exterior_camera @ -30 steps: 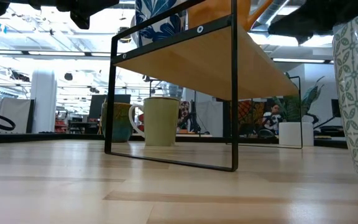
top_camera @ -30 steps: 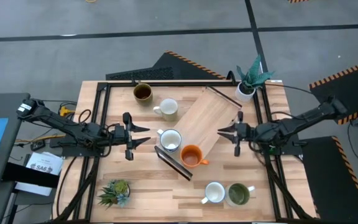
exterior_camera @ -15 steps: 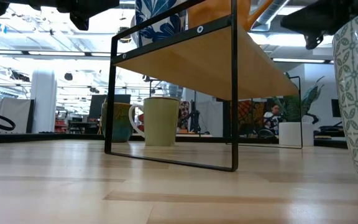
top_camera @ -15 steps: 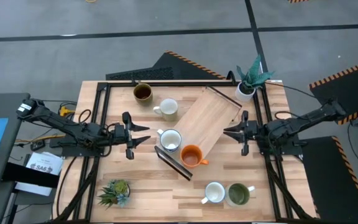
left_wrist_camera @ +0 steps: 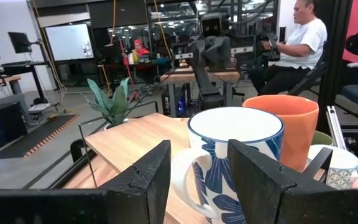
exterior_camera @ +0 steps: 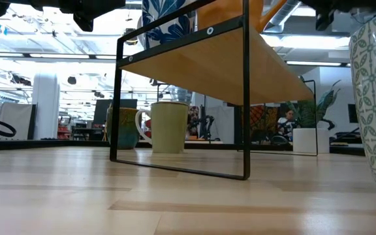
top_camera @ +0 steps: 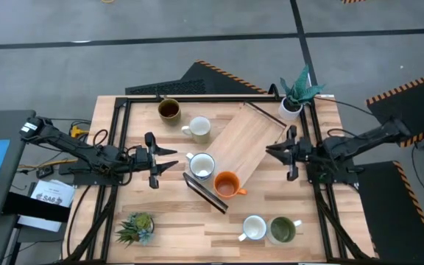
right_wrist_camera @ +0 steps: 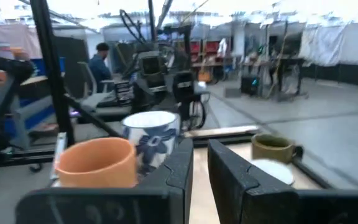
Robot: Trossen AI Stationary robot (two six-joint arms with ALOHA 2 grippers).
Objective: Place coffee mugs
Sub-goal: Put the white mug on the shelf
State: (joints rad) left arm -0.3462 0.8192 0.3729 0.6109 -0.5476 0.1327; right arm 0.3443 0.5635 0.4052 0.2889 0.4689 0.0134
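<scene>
The wooden shelf stands slantwise in the middle of the table. A white blue-flowered mug and the orange mug stand on its near end, which the low view shows from below. The dark brown mug and a pale mug stand on the table beyond them. A white patterned mug and the olive green mug stand near the front edge. My left gripper hovers open just left of the flowered mug. My right gripper hovers slightly open at the shelf's right side, facing the orange mug.
A white pot with teal leaves stands at the far right corner. A small spiky plant sits at the near left. Black frame rails run along the table's sides. Bare tabletop lies between the shelf and the two front mugs.
My right gripper has risen, shifting only slightly sideways. The left arm and all the mugs have kept still.
</scene>
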